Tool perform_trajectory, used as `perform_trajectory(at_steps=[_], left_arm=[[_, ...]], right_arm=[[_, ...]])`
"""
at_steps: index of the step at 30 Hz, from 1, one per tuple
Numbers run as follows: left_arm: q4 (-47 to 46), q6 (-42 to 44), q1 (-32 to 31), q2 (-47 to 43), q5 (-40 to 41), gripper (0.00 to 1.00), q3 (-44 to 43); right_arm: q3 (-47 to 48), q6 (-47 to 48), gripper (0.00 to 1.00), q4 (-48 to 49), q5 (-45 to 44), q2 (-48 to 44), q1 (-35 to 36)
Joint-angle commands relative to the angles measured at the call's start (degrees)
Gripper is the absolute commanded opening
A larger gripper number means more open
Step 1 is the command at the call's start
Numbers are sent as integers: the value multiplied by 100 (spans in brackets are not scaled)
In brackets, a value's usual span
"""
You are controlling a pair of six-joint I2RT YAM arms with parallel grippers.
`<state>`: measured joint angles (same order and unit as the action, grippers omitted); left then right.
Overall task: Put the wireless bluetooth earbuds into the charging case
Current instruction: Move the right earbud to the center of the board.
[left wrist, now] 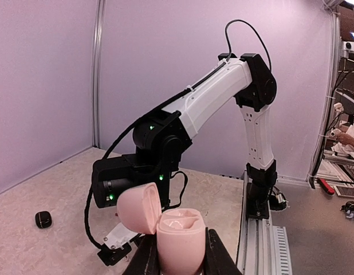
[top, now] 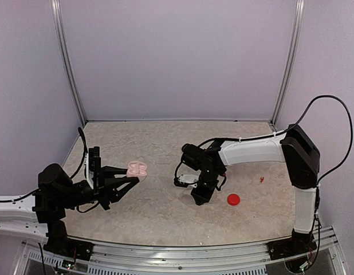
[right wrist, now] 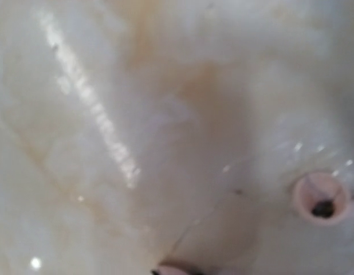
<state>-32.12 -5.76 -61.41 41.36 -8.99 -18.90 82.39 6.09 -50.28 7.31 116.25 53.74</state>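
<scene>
The left claw [left wrist: 180, 256] grips the open pink charging case [left wrist: 180, 229] above the surface [top: 165, 215]. The right claw [top: 200, 197] hangs low, nearly shut. The marbled tabletop lies beneath it.

We log the charging case [left wrist: 181, 240] as smooth, matt pink plastic; tabletop [top: 165, 137] marbled, glossy; frame posts [top: 67, 63] brushed metal.

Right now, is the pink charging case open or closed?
Open. The pink charging case has its lid swung back on the hinge, so the moulded inside shows; the left gripper holds its lower half.
</scene>
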Motion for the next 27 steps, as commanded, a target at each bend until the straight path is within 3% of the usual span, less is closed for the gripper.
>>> perform_trajectory(at_steps=[1, 20, 27], left_arm=[[109, -43, 51, -134, -29, 10, 34], [587, 85, 52, -318, 58, 10, -110], [505, 66, 57, -349, 79, 10, -86]], right_arm=[[-353, -114, 16, -253, 159, 110, 51], [-263, -553, 16, -769, 341, 39, 230], [-170, -956, 27, -1148, 1, -73, 570]])
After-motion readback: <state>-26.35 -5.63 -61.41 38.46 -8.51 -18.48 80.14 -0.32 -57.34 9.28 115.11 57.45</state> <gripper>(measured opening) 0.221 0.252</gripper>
